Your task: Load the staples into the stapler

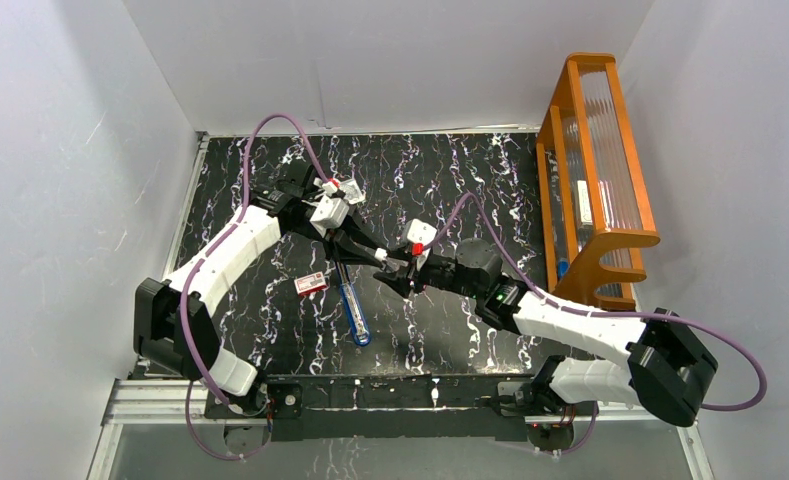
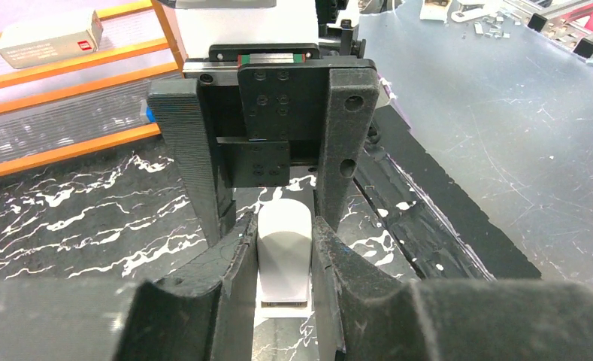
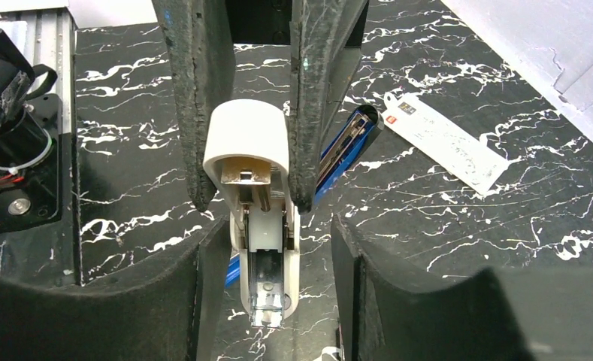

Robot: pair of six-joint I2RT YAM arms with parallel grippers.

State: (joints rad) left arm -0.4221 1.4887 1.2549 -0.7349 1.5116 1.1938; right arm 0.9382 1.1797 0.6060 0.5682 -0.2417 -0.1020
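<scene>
Left claw [image 2: 279, 239] pinches the stapler [image 3: 252, 147]; right claw [image 3: 276, 226] straddles it half-open, apparently not touching.

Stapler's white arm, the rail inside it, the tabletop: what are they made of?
Stapler's white arm: likely moulded plastic, smooth satin, rounded edges. Its rail: metal, by the bright silvery glints. The tabletop: black with white marble veining, probably printed mat or laminate; can't tell which.

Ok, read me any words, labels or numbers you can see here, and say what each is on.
No text is legible anywhere.
White packet: red mark and rows of print, too small to read.
Pale box on the orange rack: red label, blurred.
Small red-and-white box: too small to read.
</scene>
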